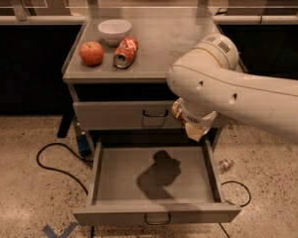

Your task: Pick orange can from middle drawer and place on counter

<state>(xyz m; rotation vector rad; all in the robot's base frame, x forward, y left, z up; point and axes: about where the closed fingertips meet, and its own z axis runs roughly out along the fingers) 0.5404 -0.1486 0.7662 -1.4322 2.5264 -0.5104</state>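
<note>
While the pale robot arm (248,90) enters from the 3 o'clock edge and bends downward at centre, the gripper (189,121) hangs beneath its wrist, in front of the closed upper drawer (119,115) and above the back right part of the middle drawer (120,185). The gripper is clamped on the orange can (178,109), a dull brownish-orange body showing at the 9 o'clock side of the wrist, clear of every surface; the pale fingers (197,131) project toward 5 o'clock and are partly hidden by the arm. The middle drawer stands pulled out toward 6 o'clock, and its grey floor bears only the dark shadow (159,175) of arm and gripper; a loop handle (157,218) sits at the centre of its front panel. On the counter (184,38), toward 11 o'clock, lie three objects close together: a white bowl (114,30) at the rear, a round red-orange fruit (91,53) at 7 o'clock from it, and a brighter red-orange can (125,52) on its side just beside the fruit. A black cable (52,158) loops over the speckled floor at 8 o'clock.
</note>
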